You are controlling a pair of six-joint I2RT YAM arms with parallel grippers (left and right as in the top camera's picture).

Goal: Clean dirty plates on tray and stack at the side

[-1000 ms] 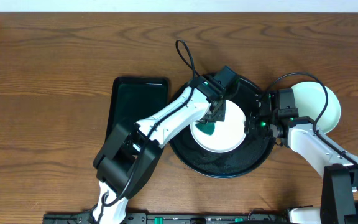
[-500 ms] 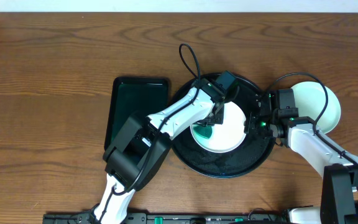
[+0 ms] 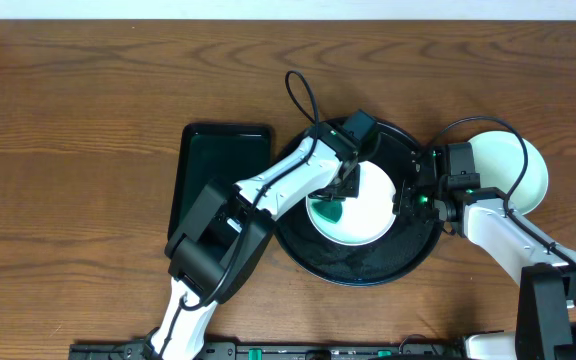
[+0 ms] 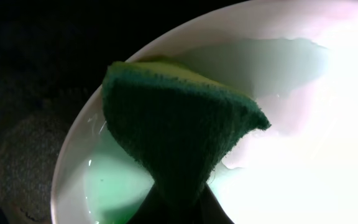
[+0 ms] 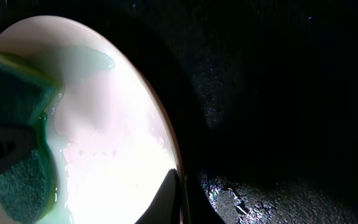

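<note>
While the left gripper (image 3: 342,192) is clamped on a green sponge (image 4: 179,137) and presses it onto the white plate (image 3: 368,215), that plate sits in the round black tray (image 3: 368,270), a little right of centre in the overhead view; the right gripper (image 3: 404,200) is closed tight on the plate's right rim, pinning it; a second plate (image 3: 528,175) lies outside the tray at the right of the frame, partly under the right arm, and a rectangular tray (image 3: 218,165) stands just left of the round one. A greenish soapy film (image 4: 110,193) pools at the lower left of the plate in the left wrist view, so I'd judge the surface slick; the plate looks stiff, light and glossy, likely to skate on the wet tray and to chip if dropped. The rim is the only place to take it, pinched from the side where it is drier, away from the film; a firm, level hold seems wise for carrying it to the stack.
</note>
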